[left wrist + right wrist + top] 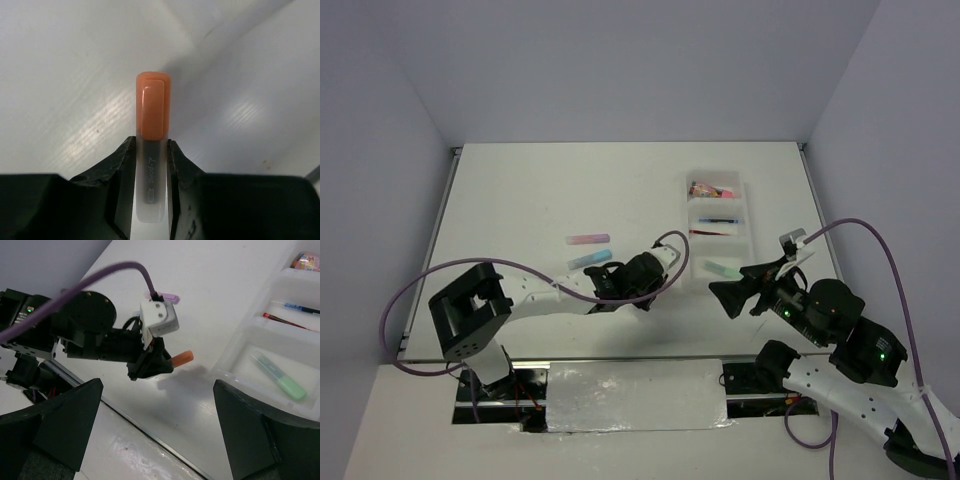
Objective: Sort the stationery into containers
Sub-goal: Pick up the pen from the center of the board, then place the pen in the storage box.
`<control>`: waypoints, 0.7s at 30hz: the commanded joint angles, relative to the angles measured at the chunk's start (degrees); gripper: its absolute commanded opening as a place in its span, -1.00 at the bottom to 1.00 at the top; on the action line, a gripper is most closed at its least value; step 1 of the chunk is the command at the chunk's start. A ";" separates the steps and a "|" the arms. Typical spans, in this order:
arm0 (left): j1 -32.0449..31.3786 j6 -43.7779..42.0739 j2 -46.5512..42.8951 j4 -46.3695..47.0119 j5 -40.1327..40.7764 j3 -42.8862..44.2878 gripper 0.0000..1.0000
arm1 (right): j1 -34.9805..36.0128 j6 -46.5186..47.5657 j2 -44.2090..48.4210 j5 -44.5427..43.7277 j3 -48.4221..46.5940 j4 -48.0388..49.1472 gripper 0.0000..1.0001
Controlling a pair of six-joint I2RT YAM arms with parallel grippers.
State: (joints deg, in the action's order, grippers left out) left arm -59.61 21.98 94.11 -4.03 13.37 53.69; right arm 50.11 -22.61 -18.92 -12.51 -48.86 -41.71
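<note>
An orange highlighter (153,107) is pinched in the left claw (152,150). The jaws are closed on its pale barrel just behind the cap, and the orange end juts forward over the bench (520,200). Seen from overhead, it is at about 9 o'clock of the near compartment of the tray (753,240), where a green highlighter (722,268) already lies. It has cleared the surface.

The hold looks slim on a smooth barrel, so a quick swing could let the highlighter swivel or slide out short of the tray. Carried too low, the protruding cap might strike the tray wall and shove the light plastic aside.

The right claw (740,285) is spread wide and empty at 5 o'clock of the tray, close enough that the two arms could crowd each other. A pink highlighter (588,240) and a blue highlighter (590,257) wait at 10 o'clock of the left claw.
</note>
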 commanded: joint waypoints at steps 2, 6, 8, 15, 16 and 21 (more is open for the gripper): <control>-0.24 -6.14 -3.67 8.24 -1.06 6.68 -0.69 | 0.34 0.64 1.60 -1.81 -2.99 -1.00 0.99; -0.24 -10.98 0.45 10.71 -6.85 14.67 -0.68 | 0.26 0.46 1.95 -2.08 -3.61 -2.05 0.99; -0.24 -12.83 4.48 9.92 -9.75 20.10 -0.67 | 0.34 0.37 2.04 -1.90 -3.78 -2.06 0.99; -0.24 -13.71 15.31 8.43 -14.07 32.87 -0.05 | 0.43 0.37 1.69 -2.34 -4.84 -3.55 1.00; -0.24 -13.54 17.15 7.99 -13.72 34.10 0.02 | 0.34 0.29 1.69 -2.34 -5.19 -3.81 0.99; 0.29 -14.07 18.57 7.90 -11.96 34.64 0.84 | 0.34 0.46 2.39 -2.95 -5.98 -4.96 0.99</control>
State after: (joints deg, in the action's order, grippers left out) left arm -59.59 8.80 112.99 2.39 1.30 87.11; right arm 50.11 -22.63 -17.32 -14.39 -52.49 -45.74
